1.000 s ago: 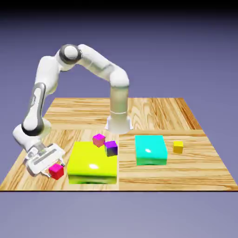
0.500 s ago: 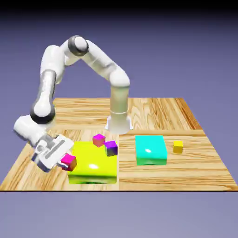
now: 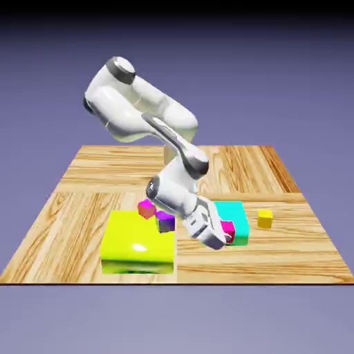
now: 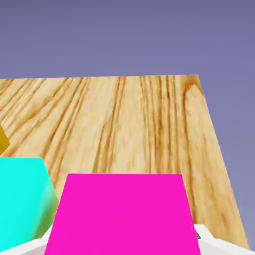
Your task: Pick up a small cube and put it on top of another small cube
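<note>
We see the white two-finger gripper [image 3: 225,233] clamped tight on the small hot-pink cube [image 3: 228,228], which fills the bottom of the hand view [image 4: 122,214] and hides the fingertips. A second ago this pair sat low at the wooden table's [image 3: 69,207] exterior-view left edge, at nine o'clock of the flat yellow block [image 3: 137,242]; now it hangs in front of the flat teal block [image 3: 235,211]. The white arm has swung across, folded tight, with the hand angled down toward four o'clock. The magenta cube [image 3: 146,208], purple cube [image 3: 164,220] and small yellow cube [image 3: 265,218] have not shifted.
</note>
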Robot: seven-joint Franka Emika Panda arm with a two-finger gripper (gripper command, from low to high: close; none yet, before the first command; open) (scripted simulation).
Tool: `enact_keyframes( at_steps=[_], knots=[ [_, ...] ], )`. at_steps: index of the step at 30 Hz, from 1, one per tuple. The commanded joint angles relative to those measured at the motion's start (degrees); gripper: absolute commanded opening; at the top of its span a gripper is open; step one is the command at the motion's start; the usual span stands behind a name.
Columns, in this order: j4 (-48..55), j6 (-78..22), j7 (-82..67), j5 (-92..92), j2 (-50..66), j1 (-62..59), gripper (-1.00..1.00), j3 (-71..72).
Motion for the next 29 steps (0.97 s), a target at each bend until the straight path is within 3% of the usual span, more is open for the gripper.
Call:
enact_keyframes(
  at_steps=[1, 10, 19, 20, 29],
  knots=[
    [-2.1, 2.1, 0.9, -1.3, -0.6, 0.7, -1.0, 0.5],
    [-18.5, 17.7, 3.9, -9.4, -5.2, 6.0, -1.0, -0.5],
    [-13.8, 28.4, 1.5, -9.0, -10.3, 22.2, -1.0, -10.4],
    [-13.8, 28.4, 1.5, -9.0, -10.3, 22.2, 1.0, -10.4],
    [-18.5, 17.7, 3.9, -9.4, -5.2, 6.0, 1.0, -0.5]
  ],
)
